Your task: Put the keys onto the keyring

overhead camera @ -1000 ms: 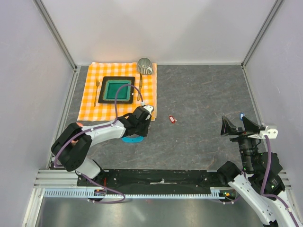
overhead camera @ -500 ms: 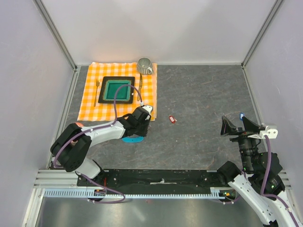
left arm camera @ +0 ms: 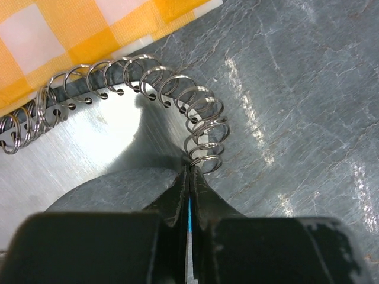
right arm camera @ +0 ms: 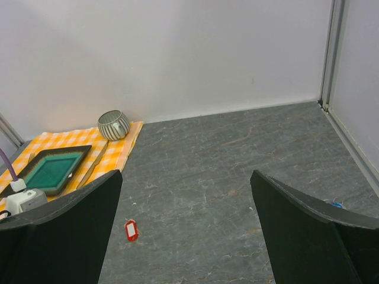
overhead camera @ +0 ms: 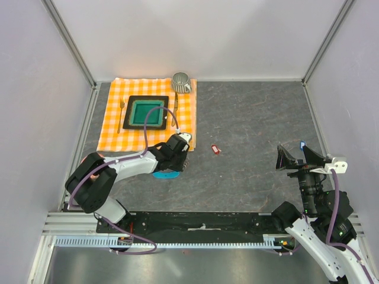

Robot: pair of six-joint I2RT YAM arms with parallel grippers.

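The keyring [left arm camera: 204, 124] curves in shiny coils (silver wire).

White walls [overhead camera: 207, 35], grey marbled tabletop [overhead camera: 254, 118]

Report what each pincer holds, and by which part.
The left pincer is shut on the keyring, pinching it right at the end of the wire coil. The right pincer stands open and holds nothing.
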